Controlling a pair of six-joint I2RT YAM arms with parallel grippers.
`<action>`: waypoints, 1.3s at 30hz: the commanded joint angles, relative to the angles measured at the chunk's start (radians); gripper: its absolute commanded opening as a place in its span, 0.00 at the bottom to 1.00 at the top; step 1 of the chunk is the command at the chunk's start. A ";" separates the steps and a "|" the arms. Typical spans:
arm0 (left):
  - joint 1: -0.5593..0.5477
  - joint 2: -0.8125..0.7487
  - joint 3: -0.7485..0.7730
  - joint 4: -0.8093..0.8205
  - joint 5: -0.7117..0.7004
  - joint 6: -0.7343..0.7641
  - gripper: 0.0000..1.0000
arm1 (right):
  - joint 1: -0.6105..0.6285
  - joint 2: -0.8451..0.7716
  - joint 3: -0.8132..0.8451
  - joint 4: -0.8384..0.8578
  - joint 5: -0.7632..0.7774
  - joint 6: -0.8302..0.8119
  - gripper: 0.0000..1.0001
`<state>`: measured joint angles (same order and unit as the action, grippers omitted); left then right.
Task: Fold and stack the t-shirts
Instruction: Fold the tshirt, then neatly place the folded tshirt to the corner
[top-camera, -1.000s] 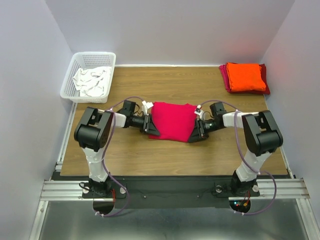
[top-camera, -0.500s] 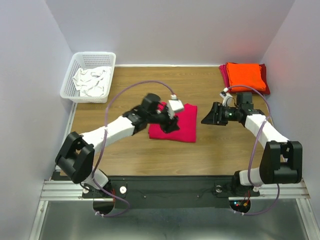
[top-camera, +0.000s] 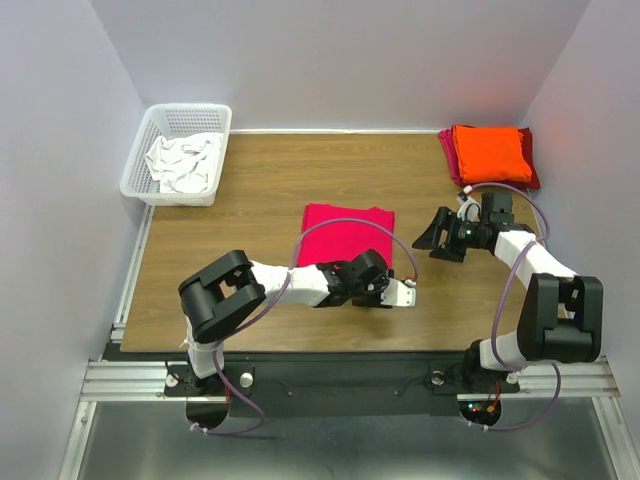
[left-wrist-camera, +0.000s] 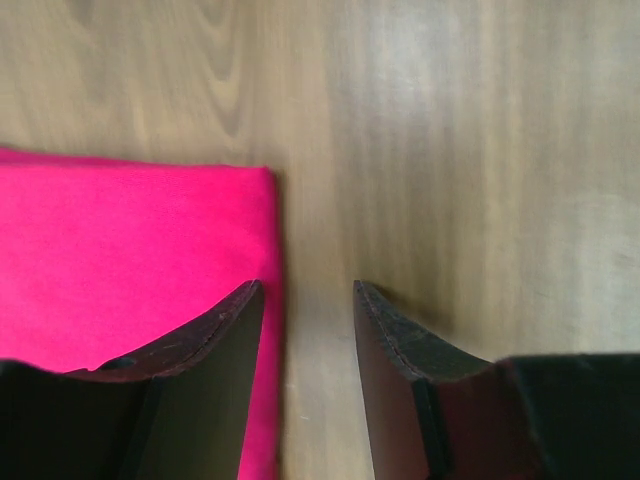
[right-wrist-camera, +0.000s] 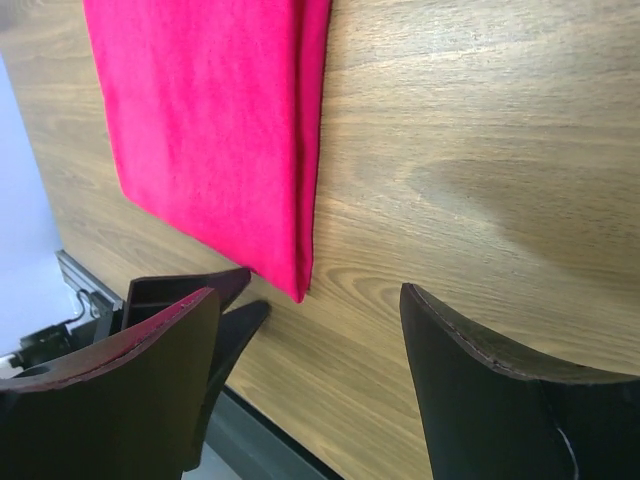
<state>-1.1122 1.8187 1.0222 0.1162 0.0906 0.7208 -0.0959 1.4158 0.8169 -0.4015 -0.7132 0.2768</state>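
Note:
A bright pinkish-red t-shirt lies folded flat at mid-table. My left gripper sits low at its near right corner, open. In the left wrist view one finger is over the shirt, the other over bare wood, and nothing is held. My right gripper hovers open to the right of the shirt, apart from it. The right wrist view shows the shirt's edge ahead of the right gripper. An orange t-shirt lies folded on a darker red one at the back right.
A white basket holding white cloth stands at the back left. Purple-white walls close in the table on three sides. The table's near edge and a metal rail lie just below the left gripper.
Both grippers have let go of the pinkish-red shirt's sides and opened. The left arm swung round to the shirt's near right corner. The right arm drew back to the right.

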 joint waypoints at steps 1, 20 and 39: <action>0.006 0.030 0.019 0.106 -0.083 0.089 0.49 | -0.005 0.003 -0.016 0.039 -0.011 0.041 0.79; 0.104 0.053 0.240 0.030 0.147 -0.149 0.00 | 0.053 -0.109 -0.283 0.685 0.035 0.550 0.84; 0.126 0.094 0.335 0.017 0.184 -0.204 0.00 | 0.142 0.014 -0.328 0.785 0.227 0.797 0.75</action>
<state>-0.9909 1.9224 1.3048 0.1066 0.2485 0.5365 0.0185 1.4120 0.5053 0.3458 -0.5297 1.0042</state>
